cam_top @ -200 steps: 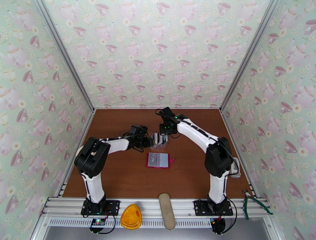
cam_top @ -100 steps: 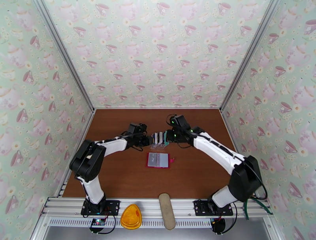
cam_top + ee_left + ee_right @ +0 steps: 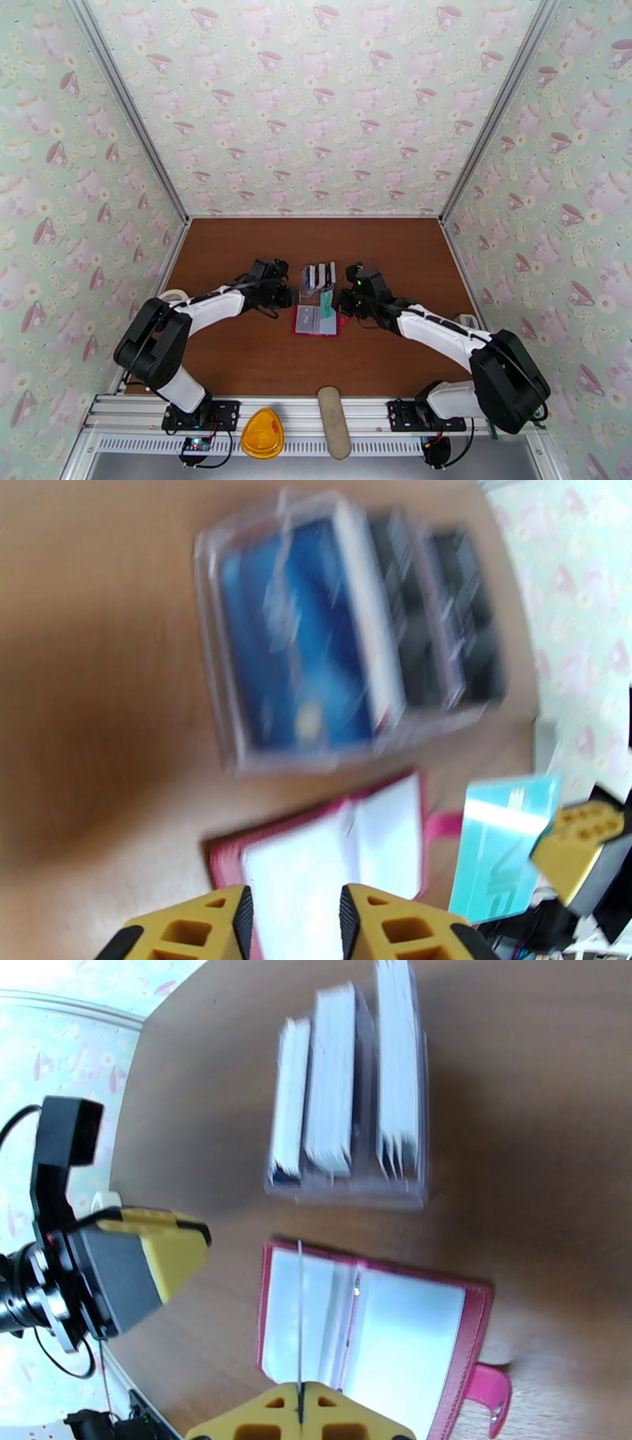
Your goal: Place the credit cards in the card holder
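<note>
Overhead, saw the card holder [image 3: 314, 322] lying open and flat near the middle of the brown table [image 3: 237, 355], pale pockets facing up, pink snap tab [image 3: 490, 1390] sticking out on the right. Just behind it, toward the back wall, found the credit cards [image 3: 318, 275] standing on edge in three rows inside a clear plastic stand [image 3: 213, 661], close to the card holder but apart from it. Made out a blue face at one end of the stand, darker cards behind, white edges on top. Could not count them through the blur.

Found the right pincer [image 3: 300, 1414] clamped shut on a teal card [image 3: 502, 847], gripping it by one end. Saw that card raised off the table, edge-on to the right wrist camera as a thin dark line crossing the card holder's pockets. Noticed it tilted, in the left wrist view, just past the snap tab. Could not tell any contact between the card's free end and the pockets.

Found the left pincer [image 3: 294, 914] with its yellow fingers [image 3: 197, 930] parted a little, nothing between them. Located it low, just left of the card holder and the stand, aimed toward both, touching neither. Saw both arms stretched in from opposite sides, pincers facing each other across the card holder.
</note>
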Robot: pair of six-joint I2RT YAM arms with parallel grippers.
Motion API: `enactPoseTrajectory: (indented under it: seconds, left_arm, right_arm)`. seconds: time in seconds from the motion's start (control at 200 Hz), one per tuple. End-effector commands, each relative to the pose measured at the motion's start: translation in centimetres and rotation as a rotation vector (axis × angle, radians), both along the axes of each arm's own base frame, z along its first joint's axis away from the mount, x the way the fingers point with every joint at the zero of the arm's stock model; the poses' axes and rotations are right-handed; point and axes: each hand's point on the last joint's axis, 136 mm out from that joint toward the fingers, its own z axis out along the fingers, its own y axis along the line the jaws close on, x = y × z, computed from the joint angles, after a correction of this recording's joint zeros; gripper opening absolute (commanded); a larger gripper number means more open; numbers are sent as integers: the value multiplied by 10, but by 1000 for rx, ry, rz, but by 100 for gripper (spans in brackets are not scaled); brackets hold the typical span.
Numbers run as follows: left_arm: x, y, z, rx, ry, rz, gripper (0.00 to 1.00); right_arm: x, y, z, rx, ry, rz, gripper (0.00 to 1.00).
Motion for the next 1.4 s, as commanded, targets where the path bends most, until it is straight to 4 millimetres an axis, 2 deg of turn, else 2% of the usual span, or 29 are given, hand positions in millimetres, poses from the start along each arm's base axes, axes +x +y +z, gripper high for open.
enactPoseTrajectory:
  seconds: [0.0,0.2,0.361,0.726,0.957,1.392]
  left_arm:
    - [-18,7,-7,41,1,-26,32]
    - [-36,6,-18,44,22,-57,24]
    - [-39,6,-23,52,29,-60,21]
    - [-43,9,-40,66,51,-60,20]
    - [-47,11,-43,66,57,-59,19]
    - [-56,14,-50,59,76,-54,19]
  right_arm:
    - [3,18,13,156,-28,18,0]
    - [-2,17,-11,172,10,12,0]
    - [-5,16,-22,167,27,12,0]
    - [-10,11,-40,148,43,5,0]
    - [-11,12,-50,155,57,5,0]
    - [-11,15,-58,178,72,7,0]
